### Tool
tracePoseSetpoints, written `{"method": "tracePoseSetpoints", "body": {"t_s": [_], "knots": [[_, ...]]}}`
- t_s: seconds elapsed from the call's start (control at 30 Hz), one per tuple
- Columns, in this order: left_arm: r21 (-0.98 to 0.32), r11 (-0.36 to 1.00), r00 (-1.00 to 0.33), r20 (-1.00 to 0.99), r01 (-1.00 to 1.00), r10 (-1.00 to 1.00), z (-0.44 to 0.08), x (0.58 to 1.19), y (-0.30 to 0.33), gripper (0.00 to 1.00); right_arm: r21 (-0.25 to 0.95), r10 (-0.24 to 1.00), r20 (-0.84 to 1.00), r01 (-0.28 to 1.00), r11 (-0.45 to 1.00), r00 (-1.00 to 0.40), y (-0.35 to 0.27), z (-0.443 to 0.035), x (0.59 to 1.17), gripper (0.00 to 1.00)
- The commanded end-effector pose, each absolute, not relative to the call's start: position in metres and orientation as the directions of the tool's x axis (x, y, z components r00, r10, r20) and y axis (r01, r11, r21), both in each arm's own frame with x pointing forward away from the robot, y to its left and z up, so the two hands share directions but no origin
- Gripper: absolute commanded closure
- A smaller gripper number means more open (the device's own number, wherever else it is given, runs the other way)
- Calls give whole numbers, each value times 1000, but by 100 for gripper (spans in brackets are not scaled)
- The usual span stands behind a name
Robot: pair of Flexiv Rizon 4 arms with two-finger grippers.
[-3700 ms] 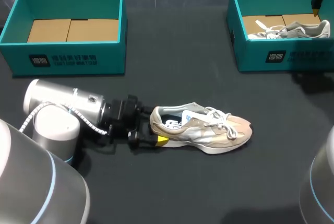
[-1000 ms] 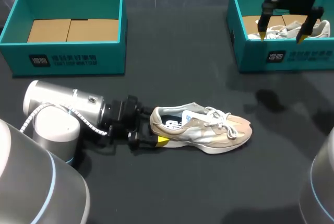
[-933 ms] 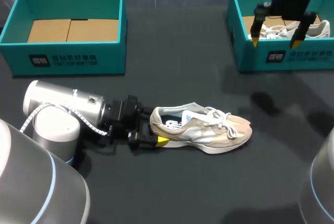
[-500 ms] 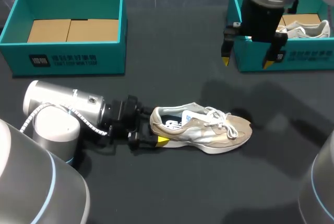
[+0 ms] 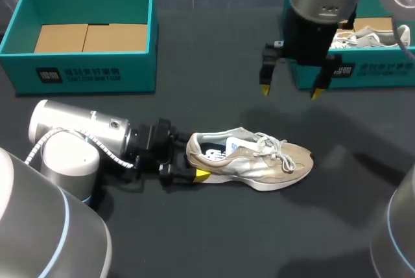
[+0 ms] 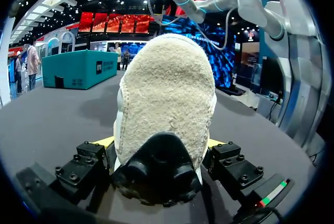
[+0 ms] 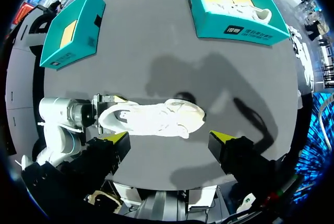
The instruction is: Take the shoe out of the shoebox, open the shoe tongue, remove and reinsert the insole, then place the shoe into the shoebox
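A beige sneaker [image 5: 253, 160] with white laces lies on its sole at the middle of the dark table, toe to the right. My left gripper [image 5: 193, 160] is at its heel, one yellow tip showing on the near side. In the left wrist view the suede heel [image 6: 167, 93] fills the space between the fingers, and both touch it, so the left gripper [image 6: 160, 143] is shut on it. My right gripper [image 5: 290, 90] hangs open and empty above the table, in front of the right shoebox. From there the sneaker [image 7: 154, 117] lies ahead of my right gripper [image 7: 169, 140], beyond its fingertips.
A teal shoebox [image 5: 305, 64] at the back right holds a second, pale shoe [image 5: 373, 35]. Another teal shoebox [image 5: 84, 74] at the back left shows only its cardboard floor. My left arm's grey body [image 5: 71, 135] lies low along the table's left.
My right arm has come out from over the right shoebox, leftward and toward the table's middle, its gripper still open. The left gripper and the sneaker have not moved.
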State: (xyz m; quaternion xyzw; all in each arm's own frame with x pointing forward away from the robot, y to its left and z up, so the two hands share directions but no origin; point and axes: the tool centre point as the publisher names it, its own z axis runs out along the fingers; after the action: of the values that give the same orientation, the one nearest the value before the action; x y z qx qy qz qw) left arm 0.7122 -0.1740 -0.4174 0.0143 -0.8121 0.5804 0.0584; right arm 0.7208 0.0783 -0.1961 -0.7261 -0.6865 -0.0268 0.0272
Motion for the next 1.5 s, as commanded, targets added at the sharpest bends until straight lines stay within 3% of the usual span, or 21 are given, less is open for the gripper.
{"method": "tracePoseSetpoints", "body": {"t_s": [0.03,0.23,0.67,0.83,1.5], "knots": [[-941,326,-993,111,-92,42,-420,708,-173,100,-7,999,7,999,-53,53,135,-203,714,0],[-941,326,-993,111,-92,42,-420,708,-173,100,-97,998,0,993,-68,69,171,-214,695,0],[-941,326,-993,111,-92,42,-420,708,-173,100,-101,998,-24,993,-62,60,177,-216,696,0],[-941,326,-993,111,-92,42,-420,708,-173,100,-66,990,-112,993,-96,88,197,-233,691,0],[-941,326,-993,111,-92,42,-420,708,-173,100,17,965,-181,982,-187,187,189,-282,689,0]]}}
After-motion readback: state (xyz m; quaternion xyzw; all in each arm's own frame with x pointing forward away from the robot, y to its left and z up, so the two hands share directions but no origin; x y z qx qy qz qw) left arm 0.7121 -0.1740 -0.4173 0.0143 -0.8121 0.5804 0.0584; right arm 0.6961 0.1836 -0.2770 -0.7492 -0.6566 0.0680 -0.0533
